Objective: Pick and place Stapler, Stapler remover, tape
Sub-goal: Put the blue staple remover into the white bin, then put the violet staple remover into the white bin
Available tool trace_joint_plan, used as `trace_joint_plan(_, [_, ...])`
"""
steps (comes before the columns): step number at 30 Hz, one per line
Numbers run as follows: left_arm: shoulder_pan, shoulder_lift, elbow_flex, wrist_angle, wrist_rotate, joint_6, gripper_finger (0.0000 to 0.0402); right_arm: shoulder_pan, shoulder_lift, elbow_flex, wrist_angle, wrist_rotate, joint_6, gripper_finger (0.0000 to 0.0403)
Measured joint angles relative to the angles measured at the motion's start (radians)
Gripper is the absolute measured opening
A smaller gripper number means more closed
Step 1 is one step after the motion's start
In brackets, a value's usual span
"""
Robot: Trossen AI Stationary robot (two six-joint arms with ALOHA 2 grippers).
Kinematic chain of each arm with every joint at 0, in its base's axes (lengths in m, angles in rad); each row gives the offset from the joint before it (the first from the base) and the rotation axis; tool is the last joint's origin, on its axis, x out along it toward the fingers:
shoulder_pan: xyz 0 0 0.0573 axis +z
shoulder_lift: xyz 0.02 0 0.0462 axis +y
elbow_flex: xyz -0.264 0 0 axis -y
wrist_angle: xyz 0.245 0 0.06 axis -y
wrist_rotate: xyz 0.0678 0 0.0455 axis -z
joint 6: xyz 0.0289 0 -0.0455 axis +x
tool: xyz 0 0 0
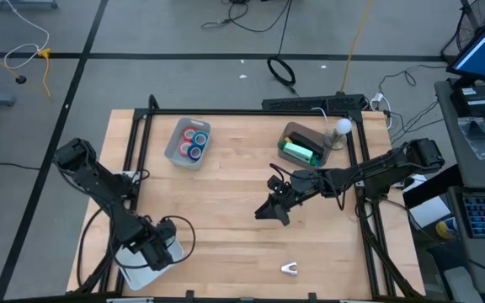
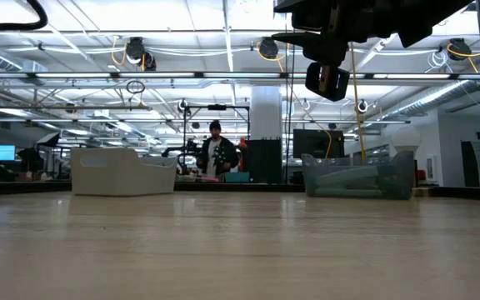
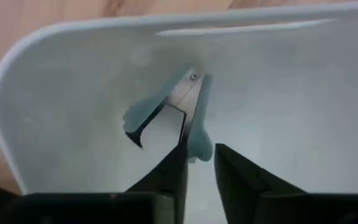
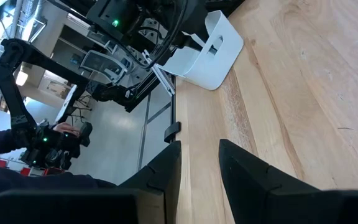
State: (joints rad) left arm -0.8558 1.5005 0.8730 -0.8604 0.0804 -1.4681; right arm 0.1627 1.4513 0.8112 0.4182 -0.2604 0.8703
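My left gripper (image 3: 201, 167) points down into a white bin (image 1: 146, 254) at the table's near left corner, its fingers slightly apart. A pale blue stapler remover (image 3: 169, 115) lies on the bin's floor, one handle end just ahead of the fingertips. My right gripper (image 1: 274, 208) hovers open over the table's middle with nothing between its fingers (image 4: 201, 158). Red and blue tape rolls (image 1: 194, 141) sit in a grey bin (image 1: 178, 151) at the far left. A green stapler (image 1: 300, 152) lies in a clear bin (image 1: 289, 132) at the far right. My left gripper comes from above, and the remover's handle end (image 3: 200, 147) sits right at the tip of one finger (image 3: 178, 163). I cannot tell whether the finger touches it. The remover rests on the bin's floor.
Another small pale remover (image 1: 290, 268) lies on the bare wood near the front edge, right of centre. A white ball-shaped thing (image 1: 343, 126) stands by the stapler bin. A black frame (image 1: 146, 126) borders the table. Bare wood (image 1: 226, 202) stretches between the bins.
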Motion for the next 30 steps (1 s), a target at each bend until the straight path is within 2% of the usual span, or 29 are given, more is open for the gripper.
trace_joint_plan(6, [0.000,-0.003,0.000,-0.002,0.052,-0.004,0.0124,0.000,0.000,0.000,0.000,0.000,0.000,0.0100])
trace_joint_plan(14, [0.004,-0.051,0.000,0.000,0.040,-0.031,0.0144,0.000,0.000,0.000,0.000,0.000,0.000,0.0100])
trace_joint_plan(24, [0.004,-0.217,0.000,0.022,-0.099,-0.114,0.0145,0.000,0.000,0.000,0.000,0.000,0.000,0.0100])
trace_joint_plan(30, [0.005,-0.311,0.001,0.170,-0.295,-0.064,0.0145,0.000,0.000,0.000,0.001,0.000,0.000,0.0100])
